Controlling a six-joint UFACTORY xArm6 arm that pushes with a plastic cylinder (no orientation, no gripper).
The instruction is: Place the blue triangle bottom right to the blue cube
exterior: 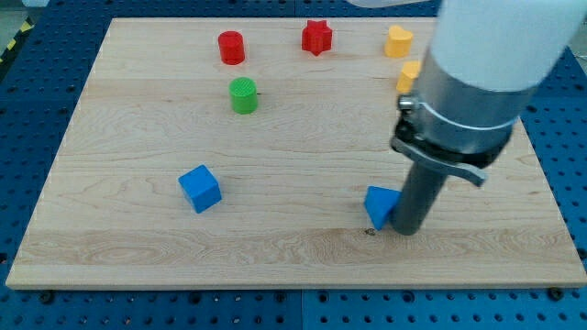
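Observation:
The blue cube (200, 188) sits on the wooden board (119, 247) at the lower left of middle. The blue triangle (380, 204) lies far to the cube's right, slightly lower in the view. My tip (404, 230) rests on the board right against the triangle's right side. The rod hides part of the triangle's right edge.
A red cylinder (231, 47) and a red star (316, 38) stand near the view's top. A green cylinder (243, 95) is below the red one. Two yellow blocks (398, 41) (407, 76) are at the top right, one partly hidden by the arm.

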